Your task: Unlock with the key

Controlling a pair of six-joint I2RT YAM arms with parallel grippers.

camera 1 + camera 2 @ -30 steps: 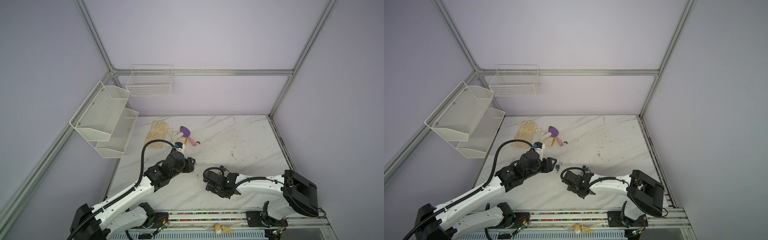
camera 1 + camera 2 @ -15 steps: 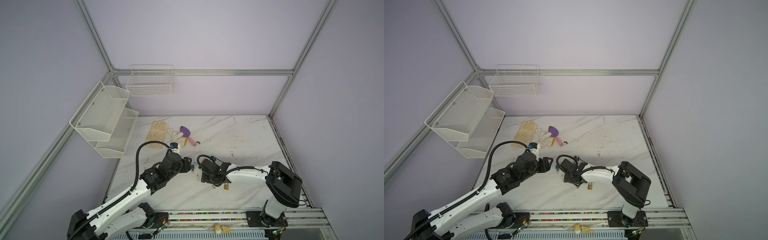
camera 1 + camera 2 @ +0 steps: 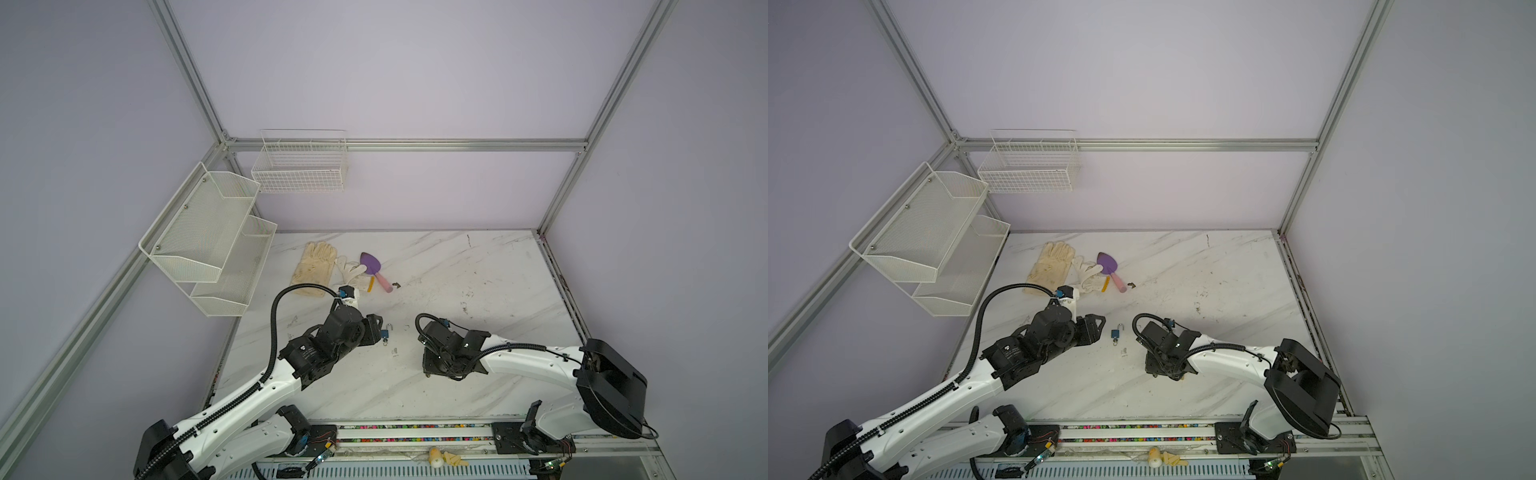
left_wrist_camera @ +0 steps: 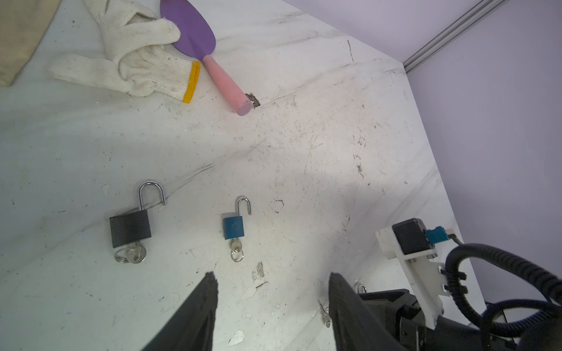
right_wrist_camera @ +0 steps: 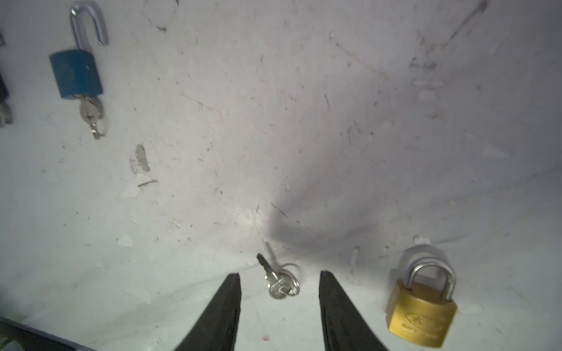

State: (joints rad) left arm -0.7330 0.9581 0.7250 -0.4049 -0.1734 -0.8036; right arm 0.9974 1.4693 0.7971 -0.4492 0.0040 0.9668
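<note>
Key [image 5: 278, 287] and its small ring [image 5: 296, 285] lie flat on the counter [image 3: 478, 270] in the near middle. They are to the right of the blue padlock [image 5: 76, 73] and just beside the shut brass padlock [image 5: 421, 310], which the key presumably fits. The right claw [image 5: 279, 273] stands open over the key, one finger on each side, neither touching the metal. The left claw [image 4: 272, 276] is also open and empty, near the blue padlock and the black padlock [image 4: 130, 228]. Both of those have sprung shackles and keys in them.

The key looks thin, stiff, light and slick. Lying flat on smooth stone, it offers little to pinch and will likely skate or tip under uneven pressure. The round head is the place to grip, leaving the toothed blade free for the keyhole. The loose ring may swing into the way.

Bare counter runs far and right of the right claw, so lifting looks unobstructed. The brass padlock sits close enough to nudge, and the counter's near edge is not far behind the right arm.
</note>
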